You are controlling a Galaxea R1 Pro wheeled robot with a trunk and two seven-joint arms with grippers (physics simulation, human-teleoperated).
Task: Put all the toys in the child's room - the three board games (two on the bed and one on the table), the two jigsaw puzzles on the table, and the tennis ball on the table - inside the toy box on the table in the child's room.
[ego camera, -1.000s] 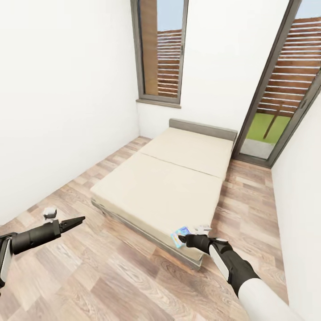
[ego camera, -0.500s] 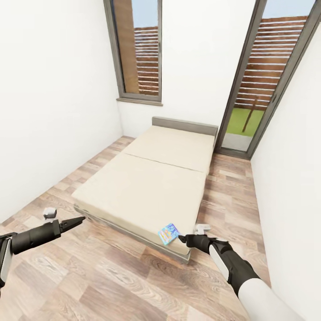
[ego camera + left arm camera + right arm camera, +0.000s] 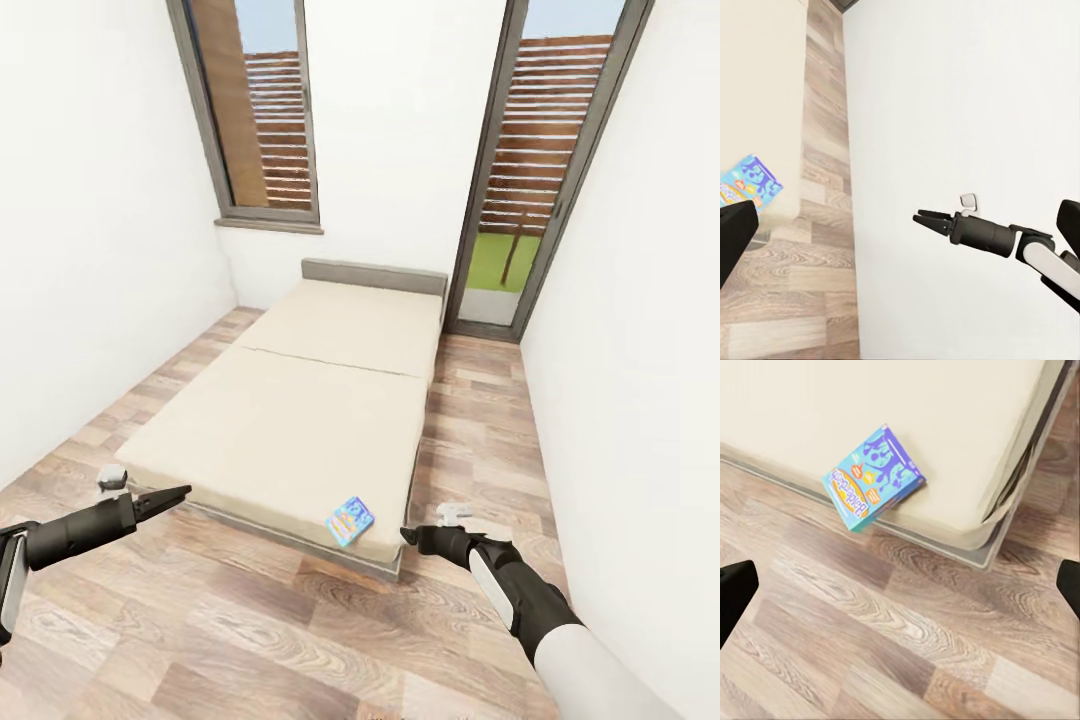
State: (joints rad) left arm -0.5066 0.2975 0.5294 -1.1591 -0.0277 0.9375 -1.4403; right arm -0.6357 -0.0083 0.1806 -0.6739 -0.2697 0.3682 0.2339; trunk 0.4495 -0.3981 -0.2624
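Since 1 s ago the whole view has swung right — the cam moved, not the bed (image 3: 290, 420); both arms hold the same pose. One blue board game (image 3: 350, 521) lies flat at the bed's near corner, poking over the edge, w/ wood floor (image 3: 250, 640) below. Left gripper (image 3: 172, 494) looks pinched together; right gripper (image 3: 409, 538) is near the game, not touching — it's open.

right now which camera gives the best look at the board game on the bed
The right wrist view: the board game is large, cover art clear, overhanging the bed edge. The head view shows it small; the left wrist view shows it partly cut off.
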